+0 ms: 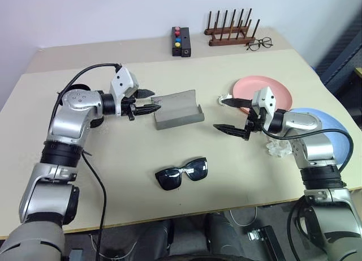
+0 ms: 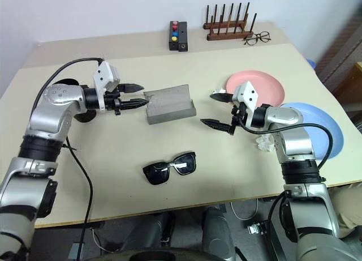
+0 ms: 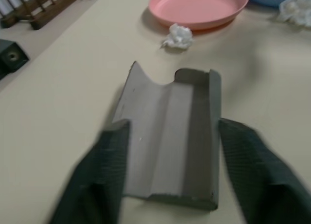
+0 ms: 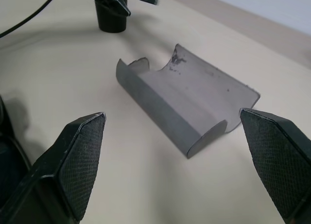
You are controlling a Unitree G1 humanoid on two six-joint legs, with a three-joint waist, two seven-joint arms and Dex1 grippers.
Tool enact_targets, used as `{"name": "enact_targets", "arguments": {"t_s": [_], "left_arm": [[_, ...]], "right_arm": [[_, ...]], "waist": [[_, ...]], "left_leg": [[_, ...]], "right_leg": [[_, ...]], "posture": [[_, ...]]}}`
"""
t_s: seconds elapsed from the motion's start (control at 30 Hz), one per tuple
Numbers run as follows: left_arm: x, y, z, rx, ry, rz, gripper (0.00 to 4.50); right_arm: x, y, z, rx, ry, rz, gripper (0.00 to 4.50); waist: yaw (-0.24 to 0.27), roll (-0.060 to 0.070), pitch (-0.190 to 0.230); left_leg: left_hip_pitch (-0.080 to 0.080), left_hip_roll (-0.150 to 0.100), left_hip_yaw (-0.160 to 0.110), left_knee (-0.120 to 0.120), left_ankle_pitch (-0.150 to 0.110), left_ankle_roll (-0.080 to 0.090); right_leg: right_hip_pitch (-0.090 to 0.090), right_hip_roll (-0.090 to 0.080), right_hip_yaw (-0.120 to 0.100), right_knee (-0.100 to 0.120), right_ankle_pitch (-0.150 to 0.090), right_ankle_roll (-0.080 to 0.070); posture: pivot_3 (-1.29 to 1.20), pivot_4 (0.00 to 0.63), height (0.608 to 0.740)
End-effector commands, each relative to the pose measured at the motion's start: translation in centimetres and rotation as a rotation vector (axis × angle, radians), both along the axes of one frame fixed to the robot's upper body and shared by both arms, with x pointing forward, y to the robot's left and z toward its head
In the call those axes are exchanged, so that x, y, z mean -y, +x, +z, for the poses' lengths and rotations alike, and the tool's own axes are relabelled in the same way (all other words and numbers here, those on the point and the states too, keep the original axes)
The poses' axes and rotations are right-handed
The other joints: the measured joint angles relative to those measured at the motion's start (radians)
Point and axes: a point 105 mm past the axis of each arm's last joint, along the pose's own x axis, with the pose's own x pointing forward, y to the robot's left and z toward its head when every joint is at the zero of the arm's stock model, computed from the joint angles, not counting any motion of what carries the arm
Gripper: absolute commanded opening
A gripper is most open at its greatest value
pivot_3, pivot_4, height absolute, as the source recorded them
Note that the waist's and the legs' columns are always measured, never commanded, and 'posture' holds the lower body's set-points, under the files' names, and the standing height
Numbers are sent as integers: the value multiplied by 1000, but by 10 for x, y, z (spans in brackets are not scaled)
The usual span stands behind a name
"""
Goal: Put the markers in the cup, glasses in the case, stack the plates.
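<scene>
Both claws empty, jaws apart, left claw (image 1: 145, 101) and right claw (image 1: 232, 115) flanking open case (image 1: 178, 109); risk: nudge slides it across desk (image 1: 130, 153)

Beige table (image 1: 113, 176) carries: open grey case (image 1: 177, 110) mid-table, black sunglasses (image 1: 181, 173) near front edge, pink plate (image 1: 262, 92) and blue plate (image 1: 328, 131) on the right, crumpled tissues (image 3: 178, 36) by each plate, black cup (image 4: 111, 17) at left, button box (image 1: 181, 41), wooden rack (image 1: 230, 30), wire spectacles (image 1: 259, 43) at back.
</scene>
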Motion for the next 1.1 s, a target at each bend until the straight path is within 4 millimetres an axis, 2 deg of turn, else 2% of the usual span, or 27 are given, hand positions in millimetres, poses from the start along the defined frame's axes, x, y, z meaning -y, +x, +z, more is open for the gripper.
{"name": "enact_targets", "arguments": {"t_s": [0.03,0.33,0.73,0.87,1.03,1.1], "left_arm": [[9,1,1,8,64,-53,4473],[20,5,-27,-91,293,-173,4473],[32,11,-42,-107,395,-254,4473],[30,11,-44,-120,411,-262,2687],[26,9,-48,-116,455,-278,111],[24,6,-51,-111,473,-303,111]], "right_arm": [[-4,-3,16,70,26,3,4500],[-9,-9,16,62,22,1,4500],[-12,-15,21,71,39,-32,4500],[-11,-17,22,72,44,-43,4500],[-9,-18,22,68,48,-56,4500],[-8,-18,22,69,48,-60,4500]], "waist": [[0,0,0],[1,-1,0],[1,-2,1],[0,-2,1],[0,-2,1],[1,-2,1]], "left_leg": [[0,0,0,0,0,0],[0,0,0,0,0,0],[0,0,0,1,0,0],[0,0,0,1,0,0],[0,0,0,1,0,0],[0,0,0,1,0,0]], "right_leg": [[0,0,0,0,0,0],[0,0,0,0,0,0],[0,0,0,0,0,0],[0,0,0,0,0,0],[0,0,0,1,0,0],[0,0,0,0,0,0]], "posture": [[0,150,740],[0,150,740],[0,150,740],[0,150,740],[0,150,740],[0,150,740]]}}
